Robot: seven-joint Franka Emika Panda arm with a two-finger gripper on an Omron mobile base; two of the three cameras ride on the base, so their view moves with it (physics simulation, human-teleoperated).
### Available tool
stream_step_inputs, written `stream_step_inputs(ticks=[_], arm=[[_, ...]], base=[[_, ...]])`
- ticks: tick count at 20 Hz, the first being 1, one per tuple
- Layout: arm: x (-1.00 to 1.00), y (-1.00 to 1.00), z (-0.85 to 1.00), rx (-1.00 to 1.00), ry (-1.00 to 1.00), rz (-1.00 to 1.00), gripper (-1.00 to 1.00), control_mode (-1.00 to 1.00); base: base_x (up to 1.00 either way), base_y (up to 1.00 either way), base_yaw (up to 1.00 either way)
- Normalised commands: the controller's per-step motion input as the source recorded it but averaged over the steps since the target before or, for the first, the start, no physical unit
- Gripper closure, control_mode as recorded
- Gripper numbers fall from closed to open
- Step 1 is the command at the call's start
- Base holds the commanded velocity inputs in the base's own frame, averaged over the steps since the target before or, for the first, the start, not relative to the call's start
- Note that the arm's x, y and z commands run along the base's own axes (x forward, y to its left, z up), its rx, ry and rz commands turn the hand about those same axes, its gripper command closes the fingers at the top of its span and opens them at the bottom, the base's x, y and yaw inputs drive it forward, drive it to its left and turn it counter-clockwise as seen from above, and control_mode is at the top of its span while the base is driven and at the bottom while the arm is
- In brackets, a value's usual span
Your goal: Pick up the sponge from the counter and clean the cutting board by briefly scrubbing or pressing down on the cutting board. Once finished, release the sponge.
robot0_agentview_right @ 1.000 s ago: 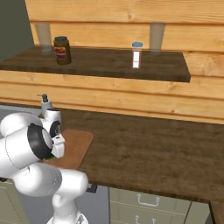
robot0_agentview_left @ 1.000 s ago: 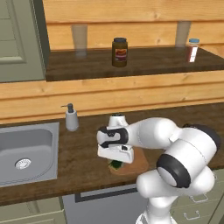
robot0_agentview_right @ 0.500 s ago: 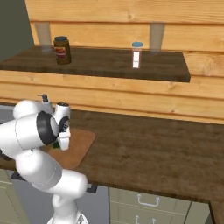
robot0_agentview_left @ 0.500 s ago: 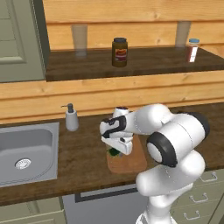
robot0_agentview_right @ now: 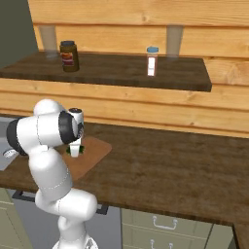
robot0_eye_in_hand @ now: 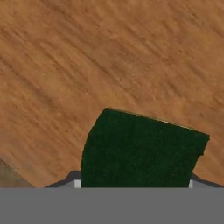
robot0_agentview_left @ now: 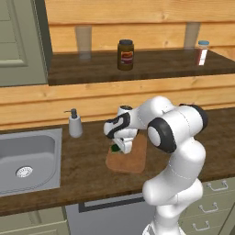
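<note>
You see the sponge (robot0_eye_in_hand: 140,151) as a dark green block with a rough, matte face and a thin yellowish edge along its far side. It sits between the fingers of the gripper (robot0_agentview_left: 120,148), which is closed on it, low over the left part of the board (robot0_agentview_left: 133,160). The board is a flat light-brown wooden rectangle with rounded corners and fine grain. It lies on the dark wood-grain counter (robot0_agentview_right: 170,165), right of the steel sink (robot0_agentview_left: 27,158).
</note>
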Motion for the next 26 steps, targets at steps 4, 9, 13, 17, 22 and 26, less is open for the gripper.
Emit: stream_step_inputs(ticks=[4, 9, 13, 17, 22, 26], arm=[[0.41, -0.27, 0.00, 0.00, -0.13, -0.33, 1.00, -1.00], [0.07, -0.53, 0.00, -0.01, -0.05, -0.32, 1.00, -1.00], [0.19, -0.41, -0.06, 0.00, -0.01, -0.28, 1.00, -1.00], [-0.05, -0.16, -0.45, 0.00, 0.02, -0.15, 1.00, -1.00], [-0.88, 0.01, -0.77, -0.01, 0.03, 0.00, 1.00, -1.00], [-1.00, 0.00, -0.47, 0.00, 0.04, 0.00, 1.00, -1.00]], base=[[0.00, 0.00, 0.00], [0.00, 0.00, 0.00], [0.00, 0.00, 0.00], [0.00, 0.00, 0.00], [0.00, 0.00, 0.00], [0.00, 0.00, 0.00]])
